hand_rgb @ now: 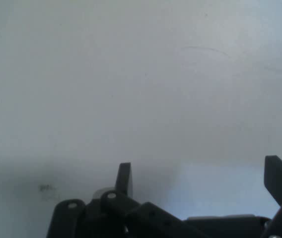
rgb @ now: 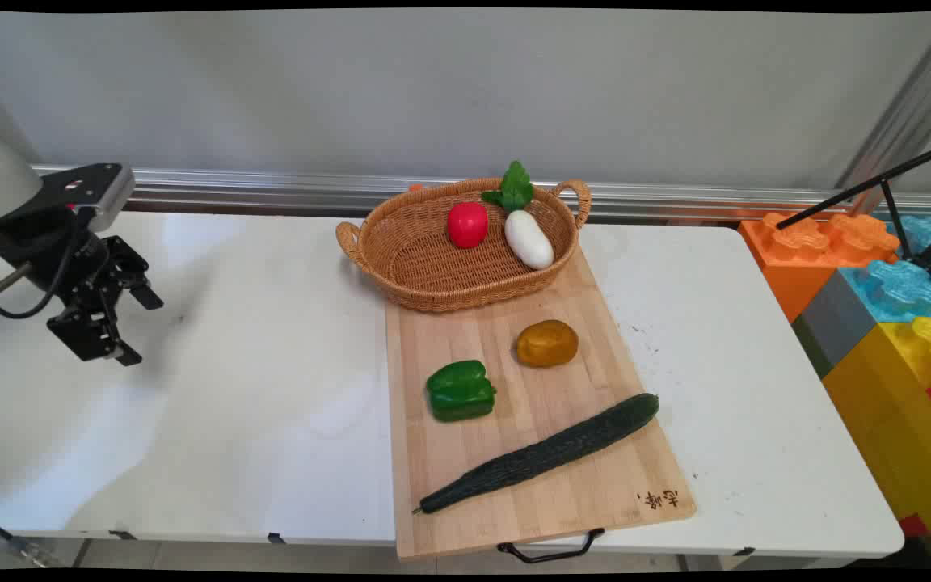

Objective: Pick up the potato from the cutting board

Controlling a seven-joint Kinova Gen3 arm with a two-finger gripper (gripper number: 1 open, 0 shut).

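Note:
My black gripper (rgb: 138,327) hangs open above the bare left part of the white table (rgb: 255,364), holding nothing. In the hand view its two fingers stand wide apart around the gripper's midpoint (hand_rgb: 200,181), with only white tabletop (hand_rgb: 141,89) beyond them. Well to its right lies a wooden cutting board (rgb: 530,477) carrying a green pepper (rgb: 460,390), a brownish-yellow potato-like vegetable (rgb: 546,343) and a long dark cucumber (rgb: 542,454). At the board's far end a wicker basket (rgb: 425,267) holds a red tomato (rgb: 467,224) and a white radish with green leaves (rgb: 528,238).
Large toy blocks in orange (rgb: 797,250), blue (rgb: 894,291) and yellow (rgb: 902,388) stand off the table's right end, with a black tripod leg (rgb: 869,186) above them. A metal rail (rgb: 271,190) runs along the wall behind the table.

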